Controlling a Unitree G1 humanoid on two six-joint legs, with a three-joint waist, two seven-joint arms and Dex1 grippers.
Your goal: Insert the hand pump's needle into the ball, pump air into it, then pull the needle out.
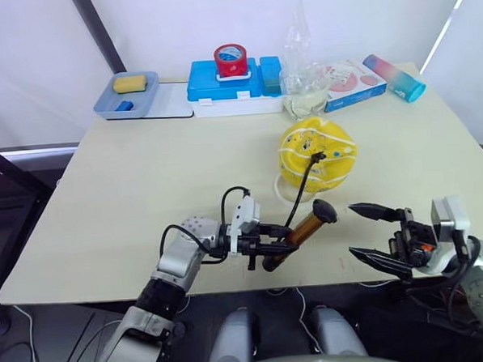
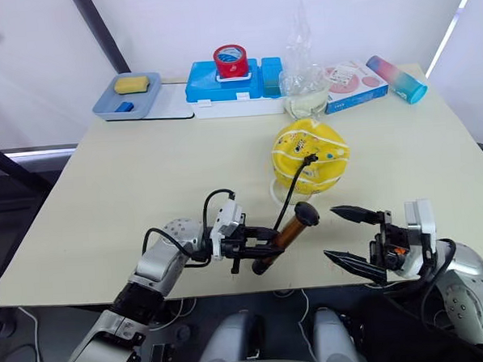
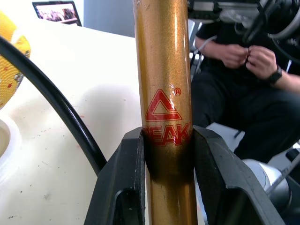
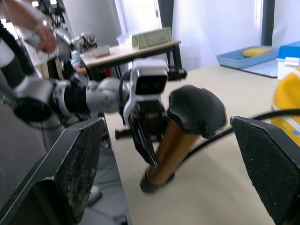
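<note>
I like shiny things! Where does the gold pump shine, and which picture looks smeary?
In the left wrist view a bright streak of glare runs down the hand pump; in the right wrist view the pump's black handle and the left gripper look smeared.

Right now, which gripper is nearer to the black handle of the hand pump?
Right. The left gripper is shut on the hand pump well below its black handle, while the right gripper waits open beside the handle, not touching it.
</note>
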